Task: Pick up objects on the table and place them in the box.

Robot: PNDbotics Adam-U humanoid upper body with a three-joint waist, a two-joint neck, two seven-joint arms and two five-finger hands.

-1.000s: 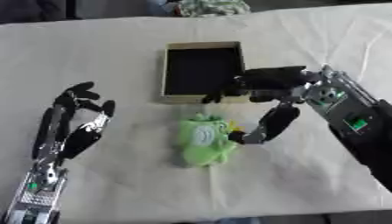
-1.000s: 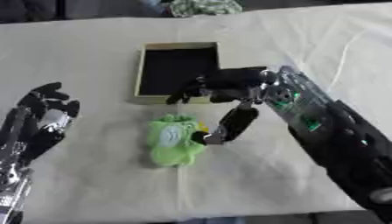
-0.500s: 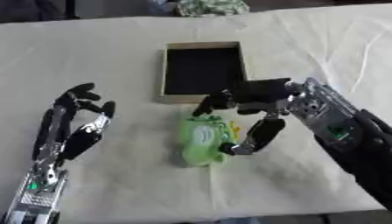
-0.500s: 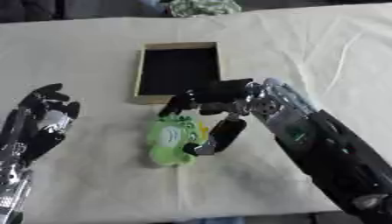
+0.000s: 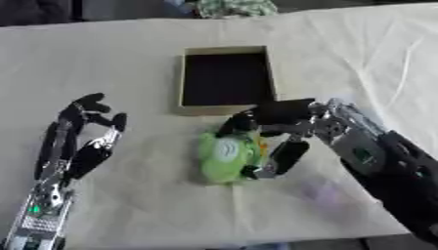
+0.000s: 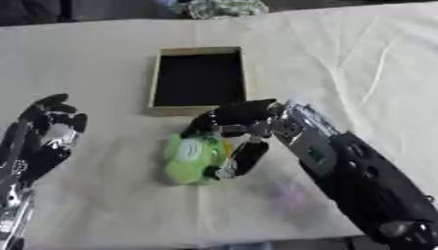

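1. We look down on a worktop (image 5: 128,58) covered with a cream, slightly creased cloth; dark shapes and a patterned green-and-white bundle of fabric (image 5: 232,7) sit at its far edge.
2. Nearest to us, at the lower left, our left hand (image 5: 81,141) rests idle above the cloth, its black fingers relaxed and spread, pointing away from us, holding nothing.
3. From the lower right our right arm, black with silver joints, reaches in towards the middle of the worktop.
4. Our right hand (image 5: 278,127) is closed round a bright green soft toy with a pale patch on its side (image 5: 224,157): the fingers curl over the toy's far edge and the thumb presses against its right side.
5. The green soft toy lies on the cloth near the middle of the worktop, just on the near side of the box and outside it. It is not lifted clear of the cloth.
6. Beyond the toy stands a shallow rectangular cardboard box with tan walls and a black inside (image 5: 183,78), open at the top, its near wall close to the fingers of our right hand.
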